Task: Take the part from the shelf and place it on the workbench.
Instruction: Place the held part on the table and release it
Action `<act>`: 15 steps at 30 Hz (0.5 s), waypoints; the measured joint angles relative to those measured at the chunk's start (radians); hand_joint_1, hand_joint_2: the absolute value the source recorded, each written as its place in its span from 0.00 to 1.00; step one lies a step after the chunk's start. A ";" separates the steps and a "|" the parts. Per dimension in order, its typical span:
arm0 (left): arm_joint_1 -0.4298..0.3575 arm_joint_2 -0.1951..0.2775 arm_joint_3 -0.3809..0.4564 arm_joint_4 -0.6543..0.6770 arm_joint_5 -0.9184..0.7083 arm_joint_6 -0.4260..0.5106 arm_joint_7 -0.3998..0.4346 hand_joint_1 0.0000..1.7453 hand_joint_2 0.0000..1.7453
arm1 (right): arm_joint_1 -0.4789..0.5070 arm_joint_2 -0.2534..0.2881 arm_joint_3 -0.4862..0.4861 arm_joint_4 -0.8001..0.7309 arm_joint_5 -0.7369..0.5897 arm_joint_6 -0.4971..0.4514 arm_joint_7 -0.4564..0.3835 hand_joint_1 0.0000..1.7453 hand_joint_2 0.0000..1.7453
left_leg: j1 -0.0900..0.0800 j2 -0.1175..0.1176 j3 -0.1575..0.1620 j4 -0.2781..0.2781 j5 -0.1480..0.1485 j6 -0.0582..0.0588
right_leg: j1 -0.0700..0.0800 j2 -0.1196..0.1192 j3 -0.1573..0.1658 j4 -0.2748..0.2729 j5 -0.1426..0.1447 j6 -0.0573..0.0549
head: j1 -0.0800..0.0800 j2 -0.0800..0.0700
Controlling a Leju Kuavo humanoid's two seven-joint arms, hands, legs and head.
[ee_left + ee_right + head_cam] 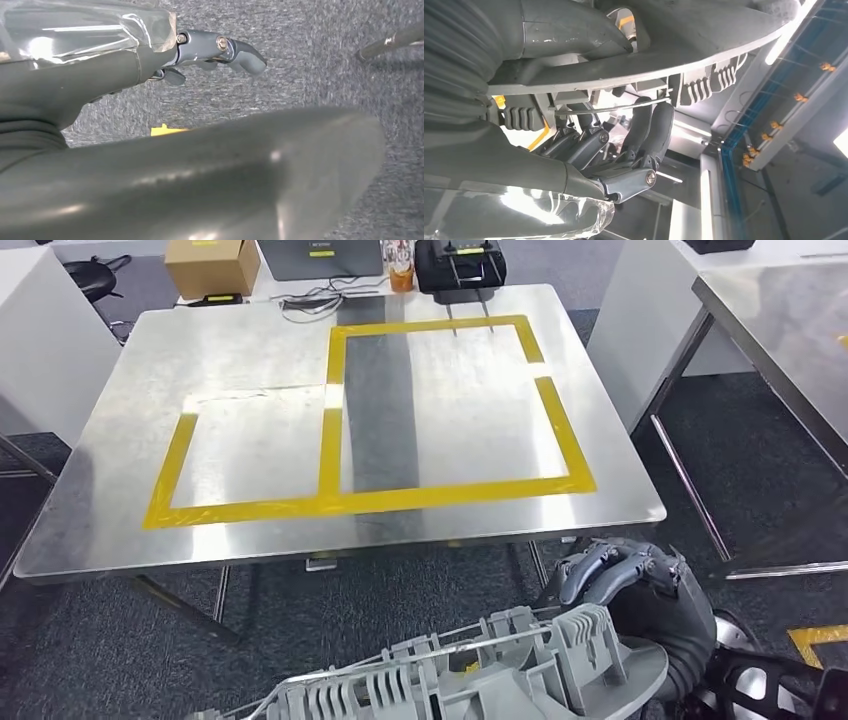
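The part [480, 670] is a long grey plastic moulding with ribs and a thin wire, held low in front of me, short of the workbench's near edge. My right hand [625, 575] grips its right end from below. In the right wrist view the fingers [644, 130] curl under the ribbed edge of the part [704, 85]. The steel workbench [250, 360] carries yellow tape rectangles [350, 502] with nothing inside them. My left hand [125, 70] hangs over grey carpet, its fingers [235, 50] stretched out and holding nothing.
At the workbench's far edge stand a cardboard box [210, 265], an orange bottle [401, 278] and a black device [458, 265]. A second steel table [790, 330] stands to the right across a carpet aisle. A metal leg [390, 42] crosses the floor near my left hand.
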 joint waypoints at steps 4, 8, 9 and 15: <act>-0.002 0.000 -0.001 0.003 0.000 0.000 -0.003 0.00 0.00 | -0.004 0.000 -0.005 0.000 -0.002 0.005 -0.009 1.00 1.00 | 0.007 -0.009 0.058 -0.030 -0.013 0.009 | -0.002 0.005 -0.107 0.172 -0.027 0.005 | 0.008 0.000; -0.002 0.000 -0.001 0.008 0.000 -0.001 -0.006 0.00 0.00 | -0.005 -0.003 -0.006 0.003 -0.004 0.006 -0.013 1.00 1.00 | 0.013 -0.022 0.106 -0.028 -0.052 0.000 | -0.014 0.005 -0.217 0.212 -0.077 0.026 | 0.008 0.000; -0.002 0.000 -0.001 0.009 0.000 0.000 -0.006 0.00 0.00 | -0.006 -0.004 -0.006 0.005 -0.004 0.005 -0.013 1.00 1.00 | 0.015 -0.025 0.120 -0.027 -0.064 -0.006 | -0.019 0.005 -0.216 0.160 -0.043 0.041 | 0.008 0.000; -0.008 0.002 0.004 0.012 0.002 0.017 -0.009 0.00 0.00 | -0.011 -0.006 -0.004 0.012 -0.002 -0.001 -0.015 1.00 1.00 | 0.016 -0.028 0.147 0.010 -0.126 -0.046 | -0.024 -0.004 -0.195 0.014 0.144 0.007 | 0.014 0.000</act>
